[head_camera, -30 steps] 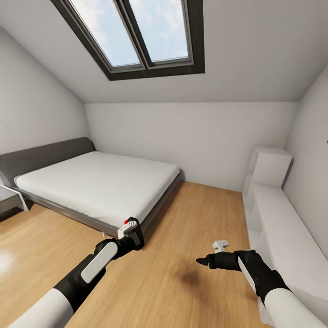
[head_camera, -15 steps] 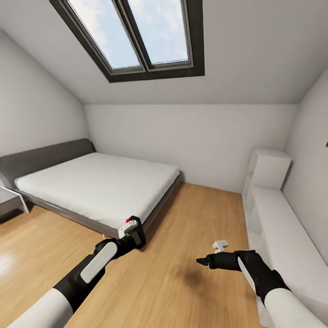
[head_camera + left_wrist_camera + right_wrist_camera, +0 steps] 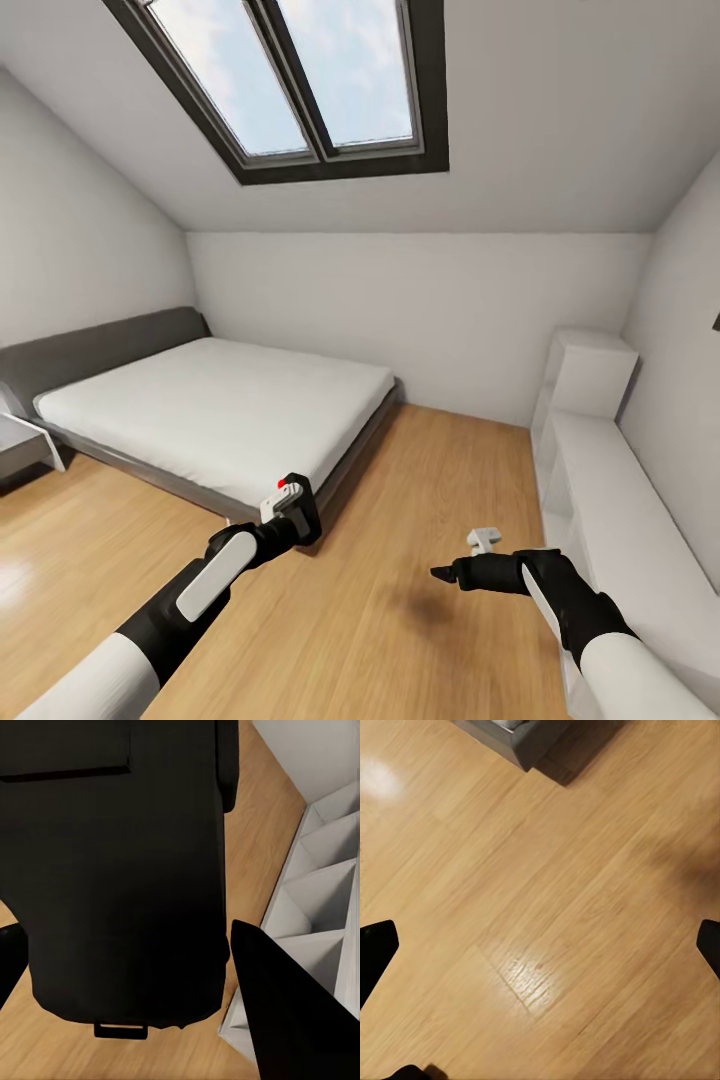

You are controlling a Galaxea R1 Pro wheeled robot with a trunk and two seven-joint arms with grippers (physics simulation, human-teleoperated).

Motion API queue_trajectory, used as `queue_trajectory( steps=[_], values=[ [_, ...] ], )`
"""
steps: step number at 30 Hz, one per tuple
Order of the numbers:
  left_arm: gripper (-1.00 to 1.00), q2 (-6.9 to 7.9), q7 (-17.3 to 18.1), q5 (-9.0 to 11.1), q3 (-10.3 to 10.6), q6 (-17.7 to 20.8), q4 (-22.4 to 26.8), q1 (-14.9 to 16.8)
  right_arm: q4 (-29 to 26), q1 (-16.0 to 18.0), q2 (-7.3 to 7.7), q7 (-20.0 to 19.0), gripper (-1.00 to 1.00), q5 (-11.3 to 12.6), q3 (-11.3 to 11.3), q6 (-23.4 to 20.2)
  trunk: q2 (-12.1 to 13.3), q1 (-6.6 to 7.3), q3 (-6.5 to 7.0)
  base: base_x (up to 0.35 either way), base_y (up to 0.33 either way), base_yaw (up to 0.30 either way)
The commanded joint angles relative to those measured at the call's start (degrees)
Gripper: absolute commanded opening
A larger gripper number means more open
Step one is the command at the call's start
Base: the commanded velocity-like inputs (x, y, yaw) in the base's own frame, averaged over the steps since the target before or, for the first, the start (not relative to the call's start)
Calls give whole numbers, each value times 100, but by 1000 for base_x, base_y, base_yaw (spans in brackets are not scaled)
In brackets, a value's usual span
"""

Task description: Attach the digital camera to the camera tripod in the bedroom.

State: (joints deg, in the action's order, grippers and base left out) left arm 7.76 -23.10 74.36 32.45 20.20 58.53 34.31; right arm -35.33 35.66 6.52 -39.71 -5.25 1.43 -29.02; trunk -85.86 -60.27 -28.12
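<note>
While we carry the digital camera in the left claw, its black body sits clamped between the two fingers, red button uppermost, filling the space ahead of that wrist; in the left wrist view the same body lies between the dark fingers. Right claw: spread wide, holding nothing, its tips at the two sides of the right wrist view over bare wood floor. Bed: just beyond the left claw. White shelving: beside the right claw. Camera tripod: not yet located, so we cannot say which way it lies; we judge the left arm the one to deliver.
</note>
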Motion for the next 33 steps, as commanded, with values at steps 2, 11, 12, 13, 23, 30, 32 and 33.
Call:
queue_trajectory(
  steps=[2,11,12,13,23,30,32,33],
  values=[
    [-100,6,-11,35,15,1,16,6,-9,3,-2,-43,100,-56,16,-17,78,45,30,0,0,0],
    [-100,8,21,35,15,1,41,6,-9,3,-2,-45,100,-55,16,-16,439,242,191,0,0,0],
    [-100,8,22,35,15,1,43,6,-9,3,-2,-45,100,-55,16,-16,479,264,209,0,0,0],
    [-100,7,23,35,15,1,47,6,-4,3,-2,-45,100,-55,16,-16,519,286,227,0,0,0],
    [-100,49,481,52,15,1,102,6,16,3,-2,-45,100,-55,16,-15,920,506,407,0,0,0],
    [-100,231,1761,87,15,4,29,6,17,3,-2,-50,100,-55,16,-11,1201,660,532,0,0,0],
    [-100,316,2273,98,15,7,-44,6,17,3,-2,-51,100,-58,16,-10,1281,704,568,0,0,0],
    [-100,344,2435,101,15,8,-79,6,17,3,-2,-51,100,-58,16,-10,1321,726,586,0,0,0]
  ],
)
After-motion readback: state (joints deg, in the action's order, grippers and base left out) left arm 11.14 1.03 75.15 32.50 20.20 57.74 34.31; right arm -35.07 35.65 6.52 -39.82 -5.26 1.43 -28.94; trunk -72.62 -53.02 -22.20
